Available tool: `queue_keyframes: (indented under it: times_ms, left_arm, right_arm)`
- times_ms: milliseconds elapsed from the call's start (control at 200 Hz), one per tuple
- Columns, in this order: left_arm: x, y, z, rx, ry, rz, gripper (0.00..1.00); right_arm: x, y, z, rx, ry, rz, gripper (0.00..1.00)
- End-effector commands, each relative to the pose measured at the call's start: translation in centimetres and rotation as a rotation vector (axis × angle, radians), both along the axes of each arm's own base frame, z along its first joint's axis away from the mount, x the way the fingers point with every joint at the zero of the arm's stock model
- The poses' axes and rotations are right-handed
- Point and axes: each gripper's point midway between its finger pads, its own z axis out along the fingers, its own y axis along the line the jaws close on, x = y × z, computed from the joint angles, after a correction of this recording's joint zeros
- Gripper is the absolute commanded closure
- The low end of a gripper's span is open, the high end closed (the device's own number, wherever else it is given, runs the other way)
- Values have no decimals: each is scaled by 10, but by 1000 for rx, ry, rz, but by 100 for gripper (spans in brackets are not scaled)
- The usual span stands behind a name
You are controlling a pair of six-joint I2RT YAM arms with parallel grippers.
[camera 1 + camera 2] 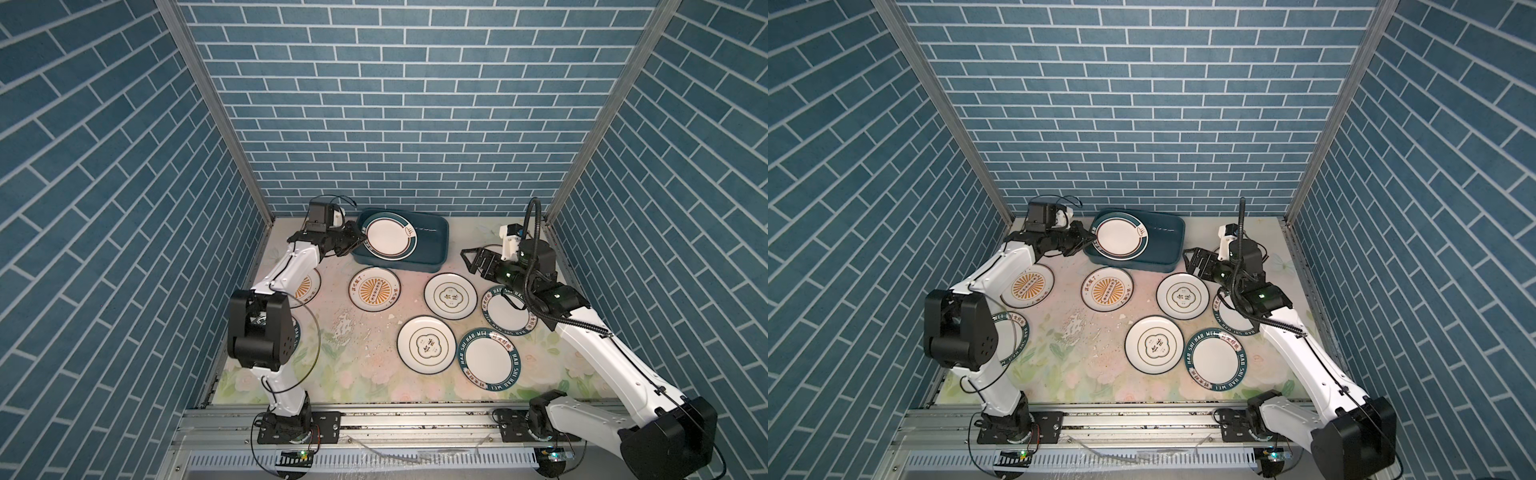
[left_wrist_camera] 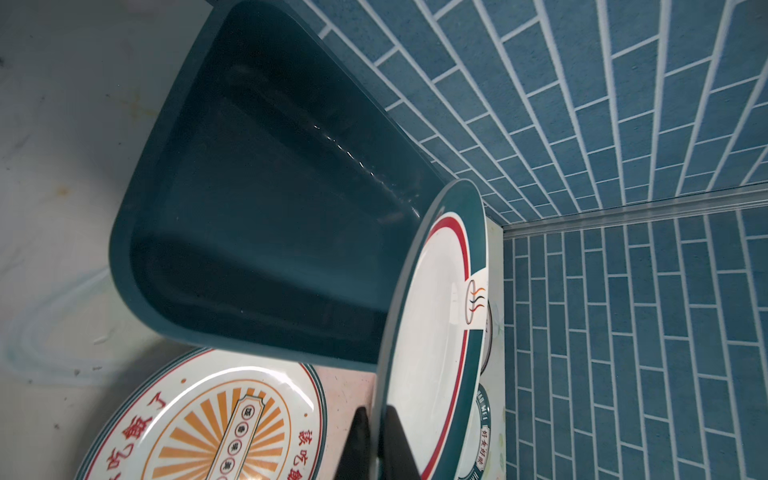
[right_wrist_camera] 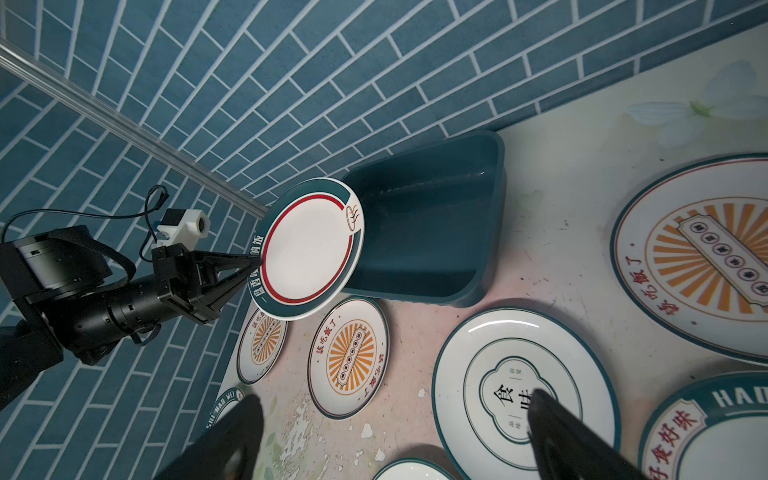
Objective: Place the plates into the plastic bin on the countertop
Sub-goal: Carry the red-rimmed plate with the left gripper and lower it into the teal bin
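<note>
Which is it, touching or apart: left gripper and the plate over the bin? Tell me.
Touching. The right wrist view shows the left gripper shut on the plate rim; the left wrist view shows its fingers pinching that edge.

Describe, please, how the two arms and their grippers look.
The left arm and right arm have glossy white links between boxy black joint housings. The left gripper and right gripper are black, with tapered wedge-shaped fingers. A ribbed black hose and small green lights mark the right arm; a thin black wire loops beside the left.
</note>
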Motion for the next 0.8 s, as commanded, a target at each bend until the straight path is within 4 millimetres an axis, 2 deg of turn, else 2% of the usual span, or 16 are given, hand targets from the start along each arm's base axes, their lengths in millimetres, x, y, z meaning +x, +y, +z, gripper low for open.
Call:
queue_keyframes:
  times_ms: [0,220,325,600,795]
  left_arm:
    - [18,-9,-7,25,-17,-44,100]
    - [52,-30,-26,39,-38,-115,100]
    - [64,-33,-39,70,-26,-141,100]
    - [86,-37,-78,91,41,-147,100]
    - [95,-41,-96,79,59,-140,100]
  right_arm:
    - [-7,-9,13,-30,-35,2,1]
    - [-12,-20,6,-43,-18,-35,1]
    - [-14,-23,2,-40,-3,-45,1]
    - [-14,-26,-7,-29,25,-66,2]
    - [-13,-26,-7,-29,32,-70,1]
